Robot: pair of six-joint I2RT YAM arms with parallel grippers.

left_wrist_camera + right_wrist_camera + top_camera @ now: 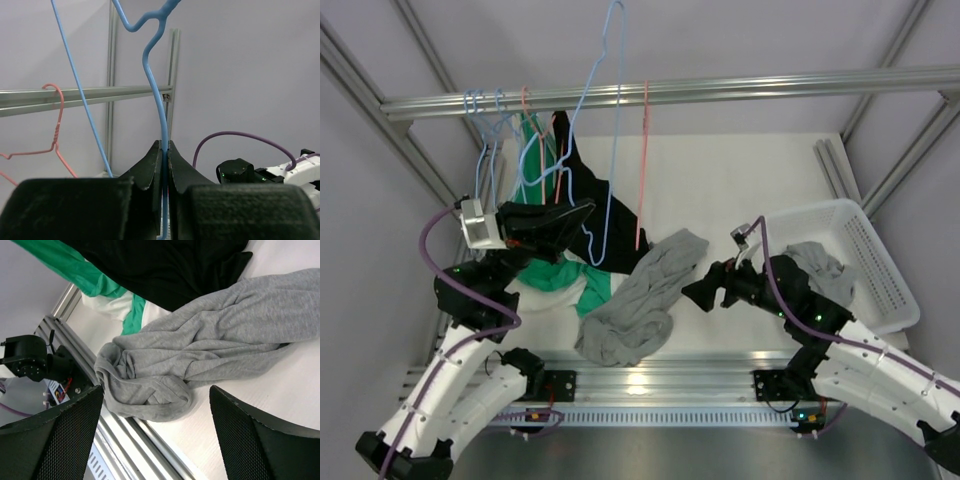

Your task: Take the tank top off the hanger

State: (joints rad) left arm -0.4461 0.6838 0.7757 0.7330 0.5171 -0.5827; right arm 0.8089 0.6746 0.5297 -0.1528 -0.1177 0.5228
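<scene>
White bench [740, 180], grey tank top [635, 295] heaped there.
Left pincer [164, 150] clenched on blue hanger [159, 110]; right pincer [154, 390] released; removal apparently done.

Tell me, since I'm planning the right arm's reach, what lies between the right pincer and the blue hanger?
A crumpled grey top lies between them, then black cloth by the hanger; the top view shows it.

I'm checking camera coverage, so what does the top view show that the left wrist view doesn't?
Only the top view shows the grey top lying on the table, the white basket and the open right gripper. Only the left wrist view shows close up that the left gripper is shut on the blue hanger. Both show that hanger, a pink hanger and the metal rail.
</scene>
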